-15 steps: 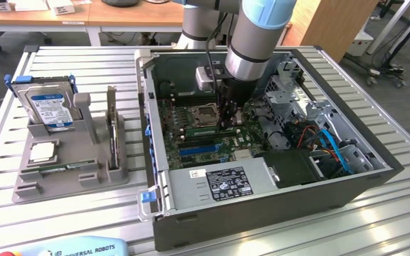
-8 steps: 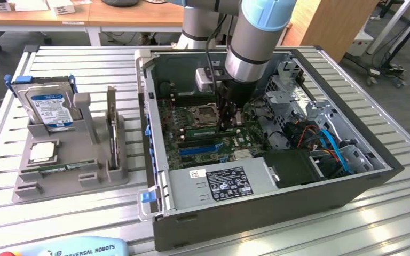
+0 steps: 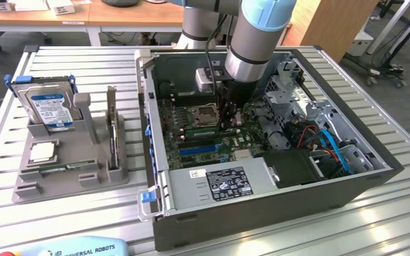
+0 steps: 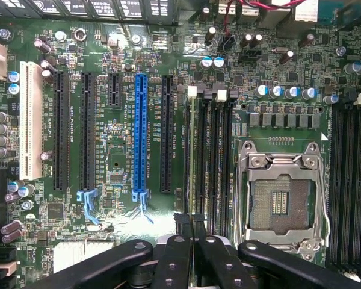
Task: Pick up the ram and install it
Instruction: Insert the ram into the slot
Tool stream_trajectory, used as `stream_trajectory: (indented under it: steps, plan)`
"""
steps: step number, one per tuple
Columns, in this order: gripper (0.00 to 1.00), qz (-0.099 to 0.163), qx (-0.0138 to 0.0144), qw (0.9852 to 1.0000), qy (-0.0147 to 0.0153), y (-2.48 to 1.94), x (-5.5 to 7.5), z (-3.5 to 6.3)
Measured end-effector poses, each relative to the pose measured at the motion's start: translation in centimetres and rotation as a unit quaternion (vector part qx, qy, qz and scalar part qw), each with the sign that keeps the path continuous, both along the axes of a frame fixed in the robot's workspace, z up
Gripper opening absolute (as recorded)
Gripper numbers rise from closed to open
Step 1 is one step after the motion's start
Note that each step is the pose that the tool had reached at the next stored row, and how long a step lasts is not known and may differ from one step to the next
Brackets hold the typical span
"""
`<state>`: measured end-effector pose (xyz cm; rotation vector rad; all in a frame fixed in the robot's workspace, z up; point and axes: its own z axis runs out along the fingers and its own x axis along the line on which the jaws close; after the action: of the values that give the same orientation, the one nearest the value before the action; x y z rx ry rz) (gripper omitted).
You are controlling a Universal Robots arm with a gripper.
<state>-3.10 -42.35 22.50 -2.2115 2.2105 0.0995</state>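
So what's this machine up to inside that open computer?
A robot arm hangs down into the open black computer case. Its gripper sits low over the motherboard, beside the empty silver processor socket. The ram, a thin green circuit-board stick, stands edge-on along a black slot right at the gripper; whether it's clicked in can't be told.

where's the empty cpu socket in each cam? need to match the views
Exterior view: the processor socket sits mid-board inside the open computer case, just to the exterior view's left of the hand.
Wrist view: the processor socket is the metal-framed square between two banks of black memory slots.
Shared landmark: the blue card slot.
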Motion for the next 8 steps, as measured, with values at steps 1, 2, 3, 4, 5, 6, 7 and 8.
stream_trajectory:
  steps: [1, 2, 3, 4, 5, 6, 7, 8]
  plan:
    - [0.12, 0.000, 0.0000, 1.0000, 0.0000, 0.00, 0.00, 0.00]
    - [0.12, 0.000, 0.0000, 1.0000, 0.0000, 0.00, 0.00, 0.00]
    - [0.13, 0.000, 0.0001, 1.0000, 0.0000, 0.00, 0.00, 0.00]
    - [0.18, 0.000, 0.0001, 1.0000, 0.0000, 0.00, 0.00, -0.01]
    - [0.18, 0.000, 0.0000, 1.0000, 0.0000, 0.00, 0.00, 0.00]
    - [0.25, 0.000, 0.0001, 1.0000, 0.0000, 0.00, 0.00, 0.00]
    - [0.25, 0.000, 0.0001, 1.0000, 0.0000, 0.00, 0.00, 0.00]
    - [0.25, 0.000, 0.0000, 1.0000, 0.0000, 0.00, 0.00, 0.00]
